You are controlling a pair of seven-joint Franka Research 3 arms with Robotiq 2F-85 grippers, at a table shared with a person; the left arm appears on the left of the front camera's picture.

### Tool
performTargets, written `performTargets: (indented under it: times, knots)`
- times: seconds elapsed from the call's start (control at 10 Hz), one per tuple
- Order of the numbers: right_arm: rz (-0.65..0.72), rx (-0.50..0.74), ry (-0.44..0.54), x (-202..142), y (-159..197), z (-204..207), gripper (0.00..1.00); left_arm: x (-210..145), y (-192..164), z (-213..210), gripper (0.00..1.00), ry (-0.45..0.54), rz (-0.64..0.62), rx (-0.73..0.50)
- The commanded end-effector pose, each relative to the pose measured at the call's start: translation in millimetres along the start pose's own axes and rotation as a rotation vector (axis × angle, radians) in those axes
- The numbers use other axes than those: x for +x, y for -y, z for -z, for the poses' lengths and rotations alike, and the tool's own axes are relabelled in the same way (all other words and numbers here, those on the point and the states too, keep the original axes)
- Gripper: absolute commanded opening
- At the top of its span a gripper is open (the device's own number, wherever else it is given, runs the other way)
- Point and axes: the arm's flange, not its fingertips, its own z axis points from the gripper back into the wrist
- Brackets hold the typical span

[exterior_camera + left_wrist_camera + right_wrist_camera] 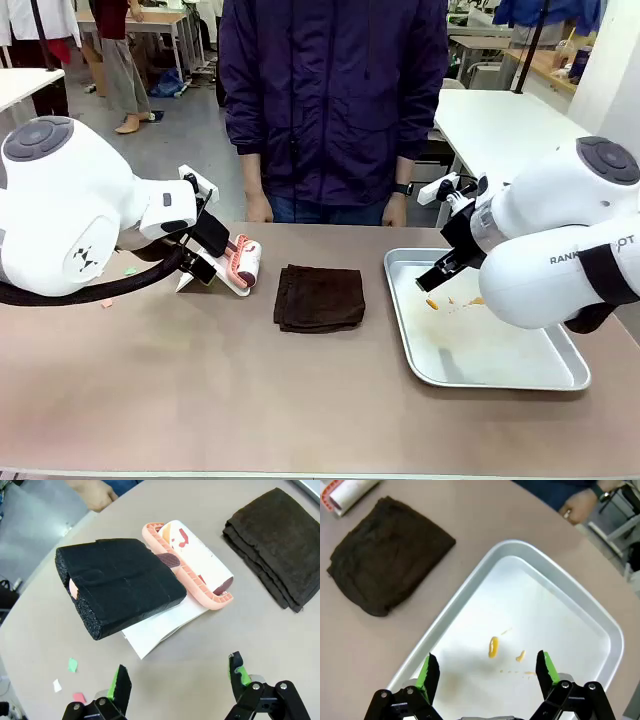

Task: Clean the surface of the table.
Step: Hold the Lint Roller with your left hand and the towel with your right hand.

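While neither arm had anything in its grip, the job looked to be at its very start: choosing a tool. The table (200, 400) spread brown and wide across the room between robot and person. A folded dark cloth (320, 297) lay at its middle and a metal tray (500, 383) at the right. The left gripper (180, 672) hung with jaws wide just near of a lint roller (195, 562), whose black foam handle (120, 582) rested on a white sheet. A few paper scraps (73, 665) dotted the table's left side. The right gripper (487, 667) hovered over the tray, equally wide, above some orange smears (493, 646).

My guess was that the roller would come first. The left arm would need to reach forward, straddle that thick handle squarely and close on it. It could then roll over the scraps — the handle looked soft, so a firm, centred grip seemed wise. The person's hand (95, 495) rested at the far edge.
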Motion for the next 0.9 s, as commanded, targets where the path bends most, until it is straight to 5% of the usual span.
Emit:
performTargets:
  times: [0.0,0.8]
  knots:
    - [0.0,0.0,0.0,0.1,0.0,0.0,1.0,0.0,0.0,-0.1,1.0,0.0,0.0,0.0]
    - [0.0,0.0,0.0,0.1,0.0,0.0,1.0,0.0,0.0,-0.1,1.0,0.0,0.0,0.0]
